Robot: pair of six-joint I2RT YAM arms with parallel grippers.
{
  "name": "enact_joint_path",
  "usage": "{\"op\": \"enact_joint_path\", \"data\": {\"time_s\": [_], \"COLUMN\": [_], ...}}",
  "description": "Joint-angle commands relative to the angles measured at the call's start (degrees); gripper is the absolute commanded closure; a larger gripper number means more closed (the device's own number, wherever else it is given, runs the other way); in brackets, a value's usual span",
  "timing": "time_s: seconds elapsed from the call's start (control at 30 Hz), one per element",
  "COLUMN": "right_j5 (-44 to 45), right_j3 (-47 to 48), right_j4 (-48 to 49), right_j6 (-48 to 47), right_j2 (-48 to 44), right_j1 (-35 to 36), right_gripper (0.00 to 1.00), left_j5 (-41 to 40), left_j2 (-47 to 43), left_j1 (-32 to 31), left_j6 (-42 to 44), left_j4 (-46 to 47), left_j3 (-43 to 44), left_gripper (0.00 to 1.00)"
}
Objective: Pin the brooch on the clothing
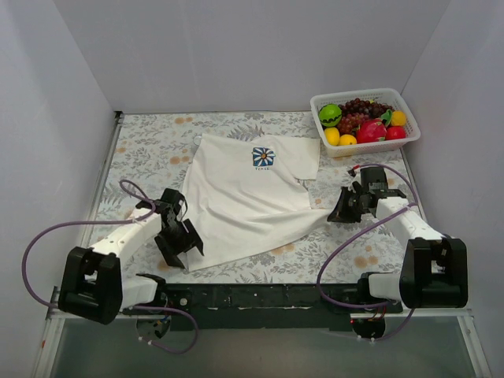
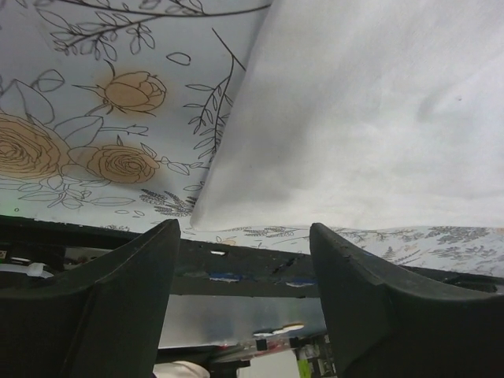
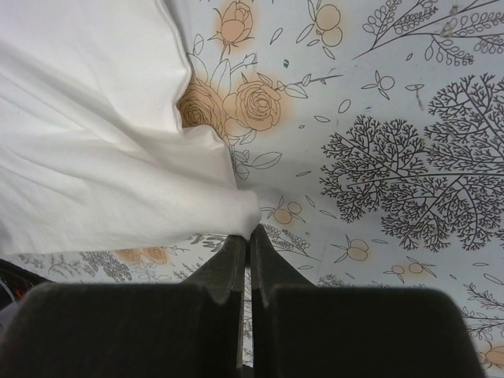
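**Top view.** You see the shirt (image 1: pixel 236 205) spread flat at the centre of the mat (image 1: pixel 157 138). Its small blue print (image 1: pixel 263 157) faces up, toward the shirt's 12 o'clock edge. The basket (image 1: pixel 370 148) of fruit (image 1: pixel 370 130) stands at 1 o'clock from the shirt and does not touch it.

The left gripper (image 1: pixel 177 244) sits at the shirt's 7 o'clock corner, at the cloth's edge. The right gripper (image 1: pixel 344 206) sits at 4 o'clock, where the cloth is drawn out into a narrow point that reaches its tips. The brooch cannot be made out in any view.

**Left wrist view.** Check the left gripper (image 2: pixel 244 228). Its fingers (image 2: pixel 102 307) stand well apart and nothing lies between them. The shirt (image 2: pixel 354 110) fills the frame from 12 to 3 o'clock. Its corner lies just beyond the fingertips and does not touch them. The mat (image 2: pixel 79 94) shows at 10 o'clock.

**Right wrist view.** Check the right gripper (image 3: pixel 246 236). Its jaws are pressed together and pinch the tip of the shirt (image 3: pixel 94 157). The cloth runs off from the tips toward 10 o'clock. The mat (image 3: pixel 409 157) covers the frame from 12 to 4 o'clock.
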Motion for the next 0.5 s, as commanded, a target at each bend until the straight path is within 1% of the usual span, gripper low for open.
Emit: {"op": "enact_joint_path", "data": {"time_s": [0.0, 0.03, 0.1, 0.2, 0.27, 0.3, 0.33, 0.37, 0.4, 0.43, 0.47], "right_j5": [-1.4, -1.3, -1.2, -1.4, -1.4, -1.4, -1.6, -1.6, -2.3, -2.7, -3.2], "right_j3": [2.6, 2.5, 2.5, 2.4, 2.4, 2.4, 2.4, 2.5, 2.7, 2.8, 2.9], "right_j4": [1.8, 1.9, 1.8, 1.9, 1.9, 2.1, 2.1, 2.1, 2.1, 2.3, 2.5], "right_j6": [-0.2, -0.2, -0.2, -0.2, -0.4, -0.4, -0.6, -0.6, -0.7, -0.9, -1.1], "right_j2": [-0.2, -0.4, -0.5, -0.8, -0.7, -0.7, -0.6, -0.6, -0.6, -0.6, -0.5], "right_j1": [-0.4, -0.3, -0.4, -0.6, -0.6, -0.7, -0.7, -0.8, -0.7, -0.7, -0.7], "right_gripper": [0.99, 0.99, 0.99, 0.99, 0.99, 0.99, 0.99, 0.99, 0.99, 0.99, 0.99], "left_j5": [-1.6, -1.4, -1.1, -0.5, 0.5, 0.7, 0.7, 1.0, 0.6, 0.5, -0.2], "left_j2": [3.1, 3.8, 4.7, 7.2, 8.2, 8.3, 8.3, 7.9, 7.8, 7.5, 7.3], "left_j1": [-2.6, -2.9, -3.9, -5.3, -5.3, -5.4, -5.4, -5.4, -5.4, -5.4, -5.4], "left_j6": [-2.4, -2.6, -3.0, -3.6, -3.9, -4.2, -4.3, -4.4, -4.3, -4.2, -4.2], "left_j4": [-0.6, 0.5, 1.5, 3.4, 5.6, 6.3, 7.3, 7.8, 8.1, 9.0, 9.3], "left_j3": [-0.9, -1.4, -2.0, -2.8, -4.1, -4.1, -4.1, -4.1, -3.3, -2.5, -1.5], "left_gripper": [0.35, 0.37, 0.44, 0.47, 0.54, 0.61, 0.76, 0.87, 0.95, 1.00, 1.00]}}
